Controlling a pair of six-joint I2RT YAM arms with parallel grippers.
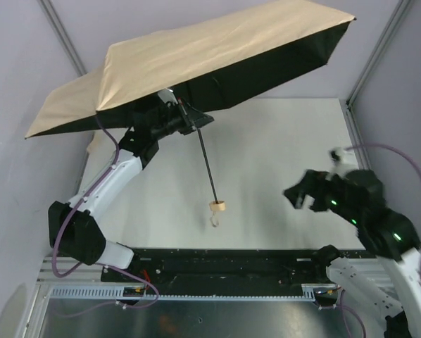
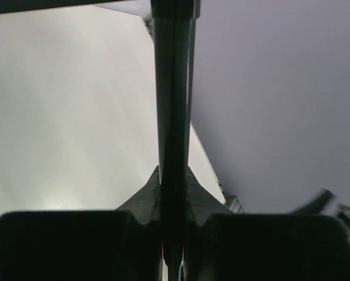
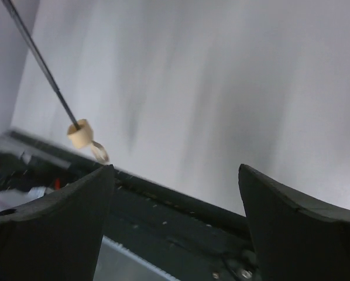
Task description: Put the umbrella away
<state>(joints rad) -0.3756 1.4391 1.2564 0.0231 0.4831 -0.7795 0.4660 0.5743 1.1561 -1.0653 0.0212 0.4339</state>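
Note:
The umbrella [image 1: 196, 56] stands open, its beige canopy tilted high over the table's left and back. From it a thin black shaft [image 1: 207, 162] slopes down to a small pale handle [image 1: 217, 206] with a loop, hanging above the table. Up under the canopy, my left gripper [image 1: 188, 121] is shut on the umbrella's dark upper part. The left wrist view shows that dark bar [image 2: 174, 105] pinched between the closed jaws of the left gripper [image 2: 172, 181]. My right gripper [image 1: 295, 193] hovers open to the right of the handle with nothing in it. Seen from the right wrist, the handle [image 3: 79, 133] hangs left of the right gripper [image 3: 175, 170].
The white table [image 1: 281, 155] lies below the umbrella. A black rail [image 1: 217, 260] runs along its near edge. Grey walls and metal frame posts [image 1: 376, 60] close in the back and sides. The canopy overhangs the table's left edge.

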